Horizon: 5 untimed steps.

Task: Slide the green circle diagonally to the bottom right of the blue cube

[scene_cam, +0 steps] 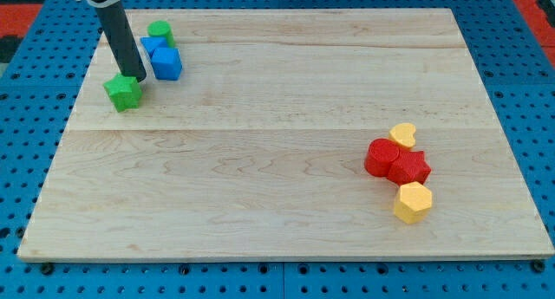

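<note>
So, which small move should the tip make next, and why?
Probably lift away from the green star, beside which my tip now rests, and go to the view's top-left side of the green circle. That circle sits at the top of the blue cube, beside another blue block, so it must travel around them.

Green circle (159, 31), blue cube (166, 63), pale wooden board (260, 160) (blue pegboard (35, 117) around).

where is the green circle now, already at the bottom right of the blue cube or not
Not yet. The green circle sits at the view's top, above and just left of the blue cube, touching the blue blocks. My tip is by the green star.
</note>
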Motion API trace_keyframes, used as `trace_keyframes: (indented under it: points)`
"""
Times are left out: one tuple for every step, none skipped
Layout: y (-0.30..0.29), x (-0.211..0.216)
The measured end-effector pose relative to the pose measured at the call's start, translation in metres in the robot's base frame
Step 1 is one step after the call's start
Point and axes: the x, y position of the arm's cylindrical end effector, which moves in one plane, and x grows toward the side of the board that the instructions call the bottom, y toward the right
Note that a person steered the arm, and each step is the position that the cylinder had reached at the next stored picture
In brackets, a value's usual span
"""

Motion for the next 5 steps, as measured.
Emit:
trace_keyframes:
  points:
    - [-0.001,-0.054]
    - [-0.047,-0.083]
    - [-0.025,-0.105]
    - [0.034,-0.109]
    - [0.112,-0.092]
